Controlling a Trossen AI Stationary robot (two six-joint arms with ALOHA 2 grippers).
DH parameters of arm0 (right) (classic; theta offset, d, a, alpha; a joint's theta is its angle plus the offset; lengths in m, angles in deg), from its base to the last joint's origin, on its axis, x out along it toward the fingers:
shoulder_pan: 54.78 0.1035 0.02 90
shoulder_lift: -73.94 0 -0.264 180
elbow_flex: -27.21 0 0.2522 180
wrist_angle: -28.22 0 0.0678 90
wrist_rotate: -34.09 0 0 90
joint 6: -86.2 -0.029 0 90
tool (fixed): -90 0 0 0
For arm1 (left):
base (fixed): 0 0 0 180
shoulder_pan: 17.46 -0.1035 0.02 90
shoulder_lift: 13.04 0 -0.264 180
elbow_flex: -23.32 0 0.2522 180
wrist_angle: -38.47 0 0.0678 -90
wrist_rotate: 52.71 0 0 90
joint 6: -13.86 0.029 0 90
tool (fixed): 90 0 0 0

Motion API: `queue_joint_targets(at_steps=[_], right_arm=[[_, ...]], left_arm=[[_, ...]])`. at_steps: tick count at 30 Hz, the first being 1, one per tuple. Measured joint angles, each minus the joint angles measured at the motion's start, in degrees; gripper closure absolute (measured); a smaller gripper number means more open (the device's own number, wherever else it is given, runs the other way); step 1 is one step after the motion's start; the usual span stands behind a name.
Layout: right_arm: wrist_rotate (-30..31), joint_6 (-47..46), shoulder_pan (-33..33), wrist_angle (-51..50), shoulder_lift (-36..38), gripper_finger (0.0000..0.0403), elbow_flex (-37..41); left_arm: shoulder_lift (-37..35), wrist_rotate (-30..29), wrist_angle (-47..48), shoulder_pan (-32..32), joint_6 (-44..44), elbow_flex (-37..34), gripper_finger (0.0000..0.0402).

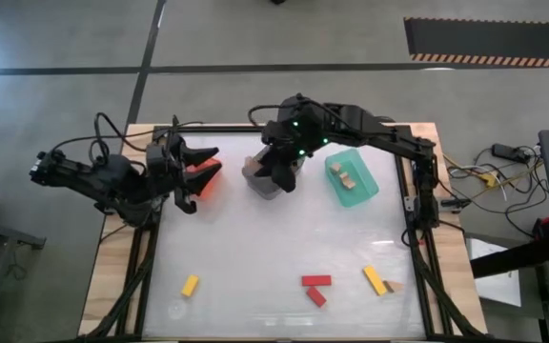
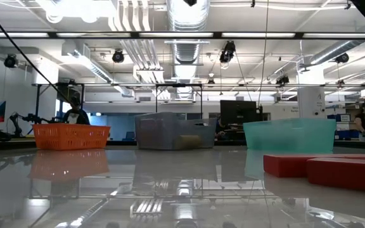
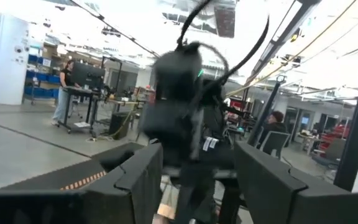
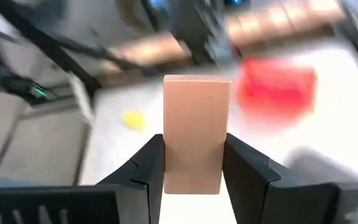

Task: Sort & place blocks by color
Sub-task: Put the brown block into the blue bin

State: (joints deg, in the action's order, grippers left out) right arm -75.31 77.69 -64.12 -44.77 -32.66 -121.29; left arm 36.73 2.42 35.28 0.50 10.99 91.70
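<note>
Right wrist view shows my right pincer clamped on a pale tan wooden bar; its long axis runs straight out from between my two dark fingers, the far end pointing away from my wrist.

In the high view that pincer hangs over the grey plastic bin, the right arm reaching in from the table's right edge with the elbow bent. The green plastic bin just beside it holds three tan blocks. My left pincer sits spread open and empty over the orange plastic bin.

Near the front of the white table lie five blocks: two yellow, two red, and one small tan touching the yellow bar.
</note>
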Motion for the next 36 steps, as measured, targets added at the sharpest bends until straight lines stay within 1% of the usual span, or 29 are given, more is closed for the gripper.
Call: queue_joint_targets(at_steps=[3, 6, 10, 13, 18, 23, 25, 31, 36], right_arm=[[5.1, -1.2, -1.7, -10.6, 0.0, 0.0284, 0.0], [10.2, -3.0, -3.9, -18.2, 0.0, 0.0284, 1.1], [10.8, -7.2, -7.2, -23.8, 0.0, 0.0284, 3.8], [10.7, -8.8, -9.0, -25.6, 0.0, 0.0284, 6.7], [10.7, -10.2, -10.9, -26.1, 0.3, 0.0284, 13.1], [11.0, -10.6, -11.7, -25.4, 2.9, 0.0284, 22.5], [12.0, -11.1, -12.1, -23.9, 4.7, 0.0284, 26.9], [12.0, -13.3, -15.0, -16.3, 10.3, 0.0284, 40.4], [12.0, -14.5, -18.6, -14.3, 12.9, 0.0284, 49.5]], left_arm=[[-0.6, -0.2, -0.1, 0.0, 0.7, -0.2, 0.0221], [-0.8, -2.1, 0.0, 0.0, 0.7, -0.6, 0.0221], [-0.8, -4.8, 0.0, 0.0, 0.8, -0.6, 0.0221], [-0.8, -5.0, 0.0, 0.0, 2.2, -0.6, 0.022], [-0.8, -5.0, 0.0, 0.0, 3.3, -0.6, 0.022], [-0.7, -5.1, 0.0, 0.0, 3.3, -0.6, 0.022], [-0.7, -5.1, 0.0, 0.0, 3.3, -0.6, 0.022], [-0.7, -6.1, 0.0, 0.0, 3.3, -0.7, 0.022], [-0.8, -6.2, 0.1, 0.0, 3.4, -0.7, 0.022]])
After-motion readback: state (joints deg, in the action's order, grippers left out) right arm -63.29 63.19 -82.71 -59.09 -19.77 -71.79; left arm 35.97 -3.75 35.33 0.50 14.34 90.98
